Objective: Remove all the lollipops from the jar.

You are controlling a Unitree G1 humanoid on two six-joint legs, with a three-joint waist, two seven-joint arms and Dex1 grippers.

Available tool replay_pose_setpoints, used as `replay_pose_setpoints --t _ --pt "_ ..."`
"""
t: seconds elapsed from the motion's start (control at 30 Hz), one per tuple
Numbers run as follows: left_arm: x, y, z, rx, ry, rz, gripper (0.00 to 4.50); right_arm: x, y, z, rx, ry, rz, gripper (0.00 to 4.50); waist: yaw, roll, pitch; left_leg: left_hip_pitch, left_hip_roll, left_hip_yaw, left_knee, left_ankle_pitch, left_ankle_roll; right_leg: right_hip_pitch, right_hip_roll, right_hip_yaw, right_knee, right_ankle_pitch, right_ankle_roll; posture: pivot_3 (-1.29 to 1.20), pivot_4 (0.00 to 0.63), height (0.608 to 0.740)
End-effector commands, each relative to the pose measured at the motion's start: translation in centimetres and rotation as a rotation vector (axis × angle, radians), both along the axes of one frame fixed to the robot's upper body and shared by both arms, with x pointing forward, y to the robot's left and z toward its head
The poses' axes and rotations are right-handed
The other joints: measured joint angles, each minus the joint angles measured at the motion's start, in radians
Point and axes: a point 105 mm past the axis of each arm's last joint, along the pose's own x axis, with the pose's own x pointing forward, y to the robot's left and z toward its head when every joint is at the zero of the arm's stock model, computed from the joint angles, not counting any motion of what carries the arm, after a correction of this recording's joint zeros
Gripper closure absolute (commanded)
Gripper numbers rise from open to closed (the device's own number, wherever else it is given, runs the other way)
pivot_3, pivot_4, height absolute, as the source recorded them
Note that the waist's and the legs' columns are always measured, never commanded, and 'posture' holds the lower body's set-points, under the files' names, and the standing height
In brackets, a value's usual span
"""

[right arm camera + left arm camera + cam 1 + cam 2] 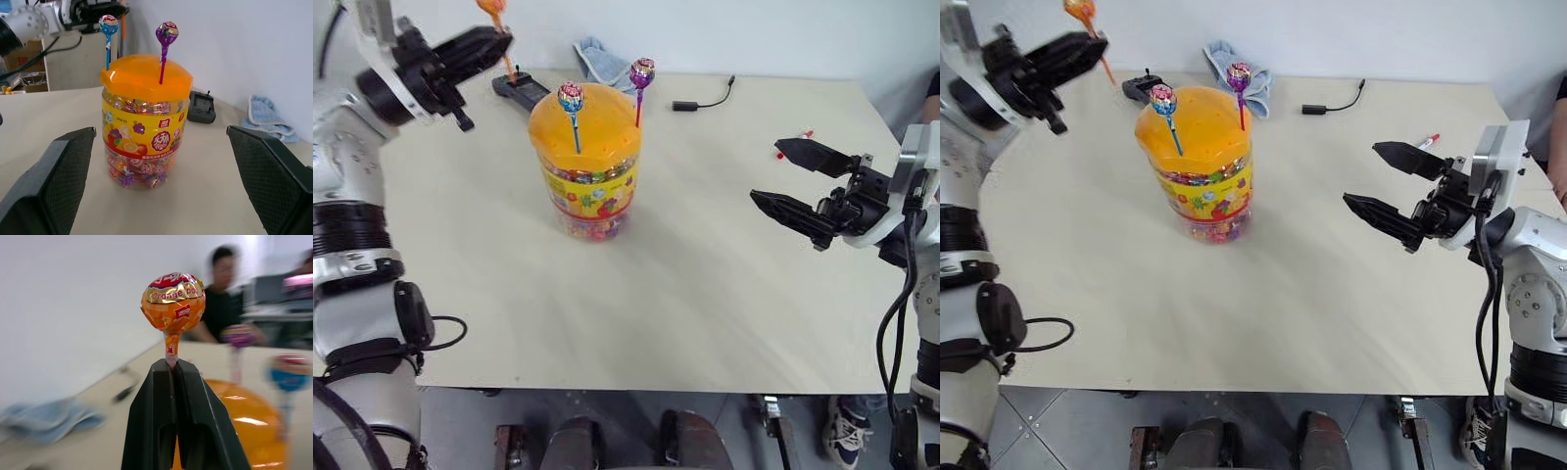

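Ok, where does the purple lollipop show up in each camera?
Left eye: purple lollipop, standing in the lid's far right side.
Right eye, same spot on the lid.
Left wrist: blurred, right of the held orange lollipop.
Right wrist, upright in the lid.
Shared landmark: the jar.

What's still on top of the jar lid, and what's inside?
Two lollipops stand in the orange lid: a pink-blue one and a purple one. Wrapped sweets show through the jar wall; the label covers part of them. The stick ends below the lid are hidden.
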Motion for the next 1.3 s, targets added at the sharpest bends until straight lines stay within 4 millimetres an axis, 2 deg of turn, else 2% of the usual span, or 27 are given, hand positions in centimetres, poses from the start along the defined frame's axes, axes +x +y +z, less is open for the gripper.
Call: replay_pose_setpoints --t 0.03,0.1,0.23,0.33,0.5,0.6,0.7,0.83,0.93,1.13,1.3 --pt "-0.2 3.4 -1.0 0.010 0.166 0.244 4.47 0.0 0.0 0.7 -0.020 -0.031 0.019 0.00 -0.004 0.000 0.000 0.000 0.000 0.000 0.000 0.000 0.000 0.000 0.000 0.000 0.000 0.000 0.000 0.00 0.150 0.740" --pt "-0.5 5.1 -2.5 0.007 0.255 0.344 4.47 0.2 0.1 0.7 -0.022 -0.024 0.032 0.00 -0.005 0.000 0.000 0.000 0.000 0.000 0.000 0.000 0.000 0.000 0.000 0.000 0.001 0.000 0.000 0.00 0.150 0.740" --pt "-2.3 8.9 -7.5 0.075 0.497 0.593 4.47 0.1 0.5 0.7 -0.038 -0.001 0.097 0.00 -0.007 0.000 0.000 0.000 0.000 0.000 0.000 0.000 0.000 -0.001 0.000 0.001 0.001 0.000 0.000 0.00 0.150 0.740" --pt "-3.9 10.7 -11.6 0.107 0.682 0.713 4.47 -0.7 0.8 0.5 -0.066 0.020 0.188 0.00 0.002 0.000 0.000 0.000 0.000 0.000 0.000 0.000 0.000 -0.001 0.000 0.002 0.001 0.000 0.000 0.00 0.150 0.740" --pt "-6.8 12.6 -17.4 0.160 0.955 0.841 4.47 -1.8 1.7 -0.6 -0.154 0.072 0.311 0.00 0.011 -0.001 0.000 0.000 0.000 0.000 0.001 0.000 0.000 0.000 0.000 0.002 0.001 0.000 0.000 0.00 0.150 0.740" --pt "-7.8 13.6 -19.5 0.181 1.061 0.913 4.47 -1.8 2.0 -1.1 -0.171 0.073 0.324 0.00 0.009 -0.001 0.000 0.000 0.000 0.001 0.001 0.000 0.000 0.000 0.000 0.003 0.001 0.000 0.000 0.00 0.150 0.740" --pt "-8.3 14.4 -20.8 0.171 1.136 0.963 4.47 -1.3 2.1 -1.2 -0.161 0.068 0.307 0.00 0.012 -0.001 0.000 0.000 0.000 0.001 0.001 0.000 0.000 0.000 0.000 0.003 0.001 0.000 0.000 0.00 0.150 0.740" --pt "-8.7 14.5 -21.1 0.158 1.194 0.972 4.47 -1.3 2.1 -1.1 -0.155 0.065 0.300 0.00 0.011 -0.001 0.000 0.000 0.000 0.001 0.001 -0.001 0.000 -0.001 0.000 0.003 0.001 0.000 0.000 0.00 0.150 0.740" --pt "-8.6 14.3 -20.4 0.140 1.193 0.968 3.82 -1.1 2.0 -1.0 -0.155 0.062 0.288 0.00 0.010 -0.001 0.000 0.000 0.000 0.001 0.001 0.000 0.000 -0.001 0.000 0.003 0.001 0.000 0.000 0.00 0.150 0.740" --pt "-8.4 12.5 -16.5 0.193 1.099 0.904 1.92 -0.7 1.6 -0.6 -0.172 0.046 0.271 0.00 0.010 -0.001 0.000 0.000 0.000 0.001 0.000 -0.001 0.000 -0.001 0.000 0.003 0.001 0.000 0.000 0.00 0.150 0.740" --pt "-7.2 9.9 -11.5 0.180 0.923 0.777 0.32 -0.4 1.1 0.0 -0.176 0.027 0.250 0.00 0.010 -0.001 0.000 0.000 0.000 0.001 0.001 -0.001 0.000 -0.001 0.000 0.003 0.001 0.000 0.000 0.00 0.150 0.740"
